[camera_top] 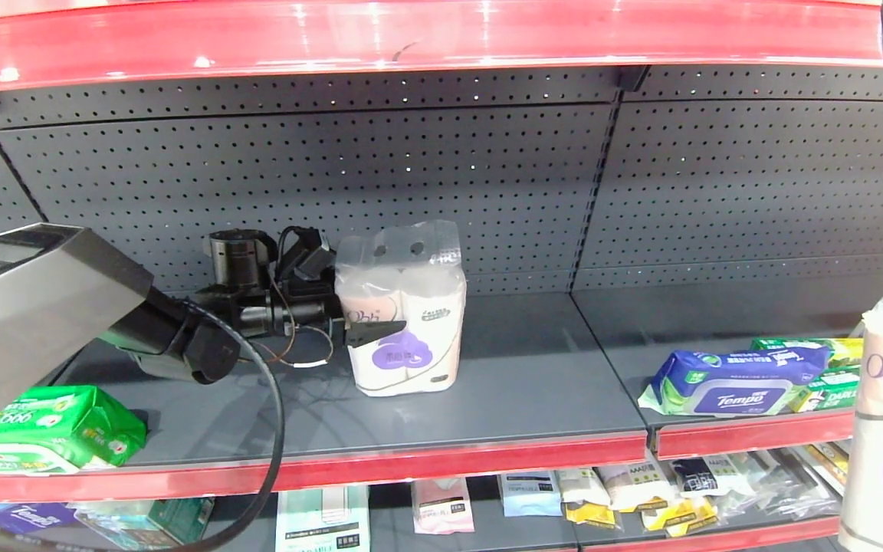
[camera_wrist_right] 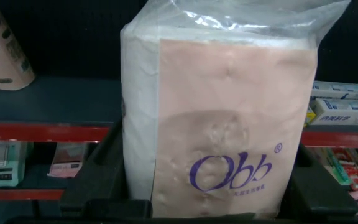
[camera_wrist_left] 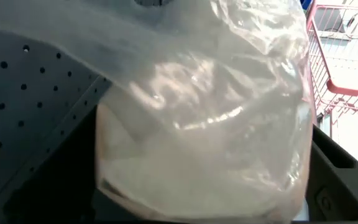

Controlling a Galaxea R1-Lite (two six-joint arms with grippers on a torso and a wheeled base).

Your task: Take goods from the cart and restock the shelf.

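Item: toilet-roll pack (camera_top: 403, 322), clear film wrap, white rolls with pink and purple panels, punched carry flap at the top; it stands upright on the grey shelf (camera_top: 518, 383), near the middle of the left bay and close to the perforated back panel (camera_top: 411, 169). Left hand (camera_top: 349, 318): open around this pack from the pack's left side, one dark finger lying across its front face. Second toilet-roll pack (camera_wrist_right: 229, 124), same kind: held off the shelf at the right edge of the head view, gripped by the right hand (camera_wrist_right: 207, 177), with a dark finger on each side of its lower part. On the same shelf: a green soft pack (camera_top: 66, 429) at the front left corner; in the right bay, a blue wet-wipe pack (camera_top: 733, 383) lying flat, with green and yellow packs (camera_top: 832, 368) just behind it. On the lower shelf (camera_top: 487, 529): assorted small sachets. Red cart (camera_wrist_left: 347, 62): frame visible in the left wrist view, beyond the pack.
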